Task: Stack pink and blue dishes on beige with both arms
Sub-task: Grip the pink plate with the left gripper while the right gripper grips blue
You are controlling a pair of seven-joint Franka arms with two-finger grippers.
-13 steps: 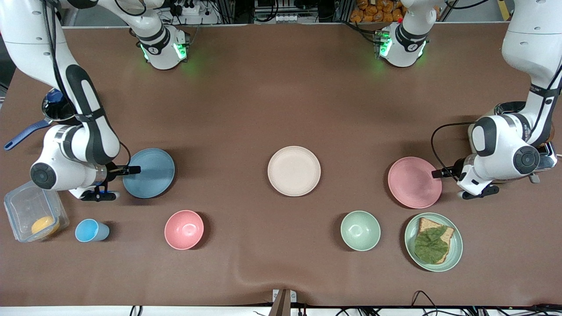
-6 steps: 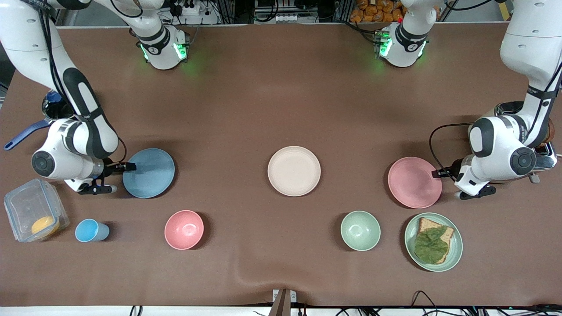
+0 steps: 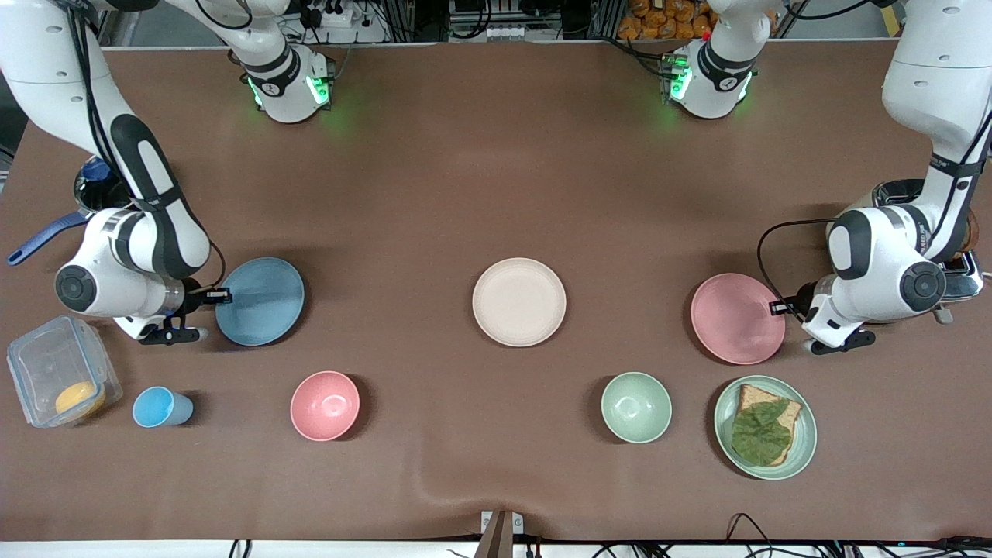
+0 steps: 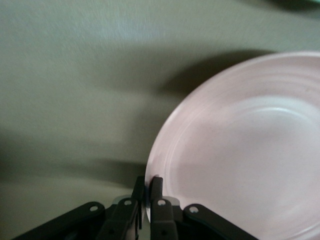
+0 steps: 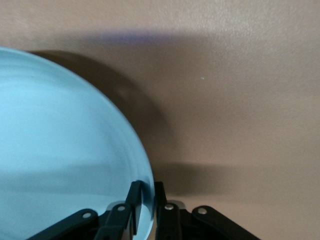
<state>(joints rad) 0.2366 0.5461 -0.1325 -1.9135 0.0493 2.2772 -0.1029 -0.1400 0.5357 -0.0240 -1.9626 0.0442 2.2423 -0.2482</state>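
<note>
The light blue plate (image 3: 261, 301) lies at the right arm's end of the table, and my right gripper (image 3: 220, 295) is shut on its rim. In the right wrist view the right gripper (image 5: 147, 187) pinches the blue plate (image 5: 60, 150), which casts a shadow on the cloth. The pink plate (image 3: 736, 318) lies at the left arm's end, its rim pinched by my left gripper (image 3: 777, 308). In the left wrist view the left gripper (image 4: 148, 181) is shut on the pink plate (image 4: 240, 150), one edge slightly raised. Between them sits the bare beige plate (image 3: 519, 302).
Nearer the camera stand a blue cup (image 3: 159, 408), a pink bowl (image 3: 325, 405), a green bowl (image 3: 636, 407) and a pale green plate (image 3: 806, 442) with bread and lettuce. A clear plastic box (image 3: 46, 364) and a blue-handled pan (image 3: 39, 236) flank the right arm.
Both plates have shifted slightly toward their own arms' ends and tipped up a little at the gripped rims. The right gripper drew back from over the blue plate to its rim.
</note>
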